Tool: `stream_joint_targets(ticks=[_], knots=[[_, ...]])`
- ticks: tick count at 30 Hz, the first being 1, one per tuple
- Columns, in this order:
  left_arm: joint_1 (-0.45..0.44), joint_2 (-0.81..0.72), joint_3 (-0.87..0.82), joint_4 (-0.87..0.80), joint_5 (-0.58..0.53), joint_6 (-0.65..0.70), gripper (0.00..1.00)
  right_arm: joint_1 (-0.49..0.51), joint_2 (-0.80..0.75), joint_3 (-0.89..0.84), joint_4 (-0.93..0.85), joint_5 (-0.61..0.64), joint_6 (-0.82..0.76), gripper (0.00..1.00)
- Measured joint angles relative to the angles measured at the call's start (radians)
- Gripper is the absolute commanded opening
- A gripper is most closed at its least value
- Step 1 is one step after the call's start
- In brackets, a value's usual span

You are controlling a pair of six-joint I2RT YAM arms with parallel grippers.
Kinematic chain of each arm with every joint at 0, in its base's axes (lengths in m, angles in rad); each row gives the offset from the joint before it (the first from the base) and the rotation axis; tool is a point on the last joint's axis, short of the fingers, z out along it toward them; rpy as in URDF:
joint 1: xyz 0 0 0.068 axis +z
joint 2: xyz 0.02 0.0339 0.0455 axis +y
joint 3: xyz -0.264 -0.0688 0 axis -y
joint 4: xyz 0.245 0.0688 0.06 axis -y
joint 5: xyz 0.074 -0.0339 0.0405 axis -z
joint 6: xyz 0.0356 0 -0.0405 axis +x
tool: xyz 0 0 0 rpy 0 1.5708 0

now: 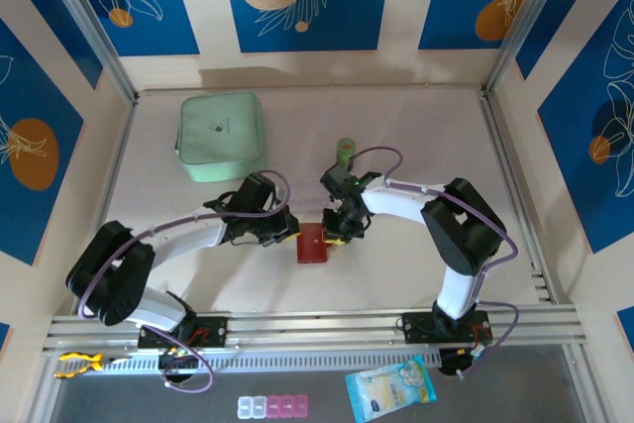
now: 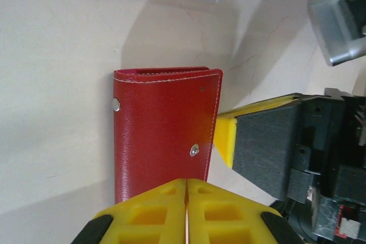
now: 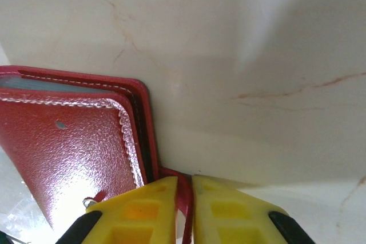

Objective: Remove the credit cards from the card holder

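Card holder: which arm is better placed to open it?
Right, probably: the right gripper is closing on the tab of the card holder, while the left gripper sits shut, empty, at its edge.

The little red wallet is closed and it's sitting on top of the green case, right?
Not quite. The red wallet is closed, but it is not on top of the green case. It lies on the table, apart from the case, which sits farther back on the left. The top external view shows this.
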Motion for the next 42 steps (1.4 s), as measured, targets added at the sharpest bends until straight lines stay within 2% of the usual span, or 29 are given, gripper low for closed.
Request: stream_joint_targets(ticks=[10,22,28,42], knots=[[0.007,-0.059,-0.004,-0.009,-0.035,0.013,0.08,-0.002,-0.009,-0.002,-0.006,0.001,0.000,0.05],[0.112,-0.286,-0.061,-0.073,-0.117,0.071,0.13,-0.003,-0.079,0.047,-0.123,0.012,-0.060,0.04],[0.150,-0.288,-0.082,-0.105,-0.101,0.095,0.14,0.026,-0.087,0.129,-0.181,0.013,-0.078,0.04],[0.153,-0.273,-0.098,-0.111,-0.059,0.113,0.15,0.110,-0.085,0.232,-0.235,0.016,-0.077,0.05]])
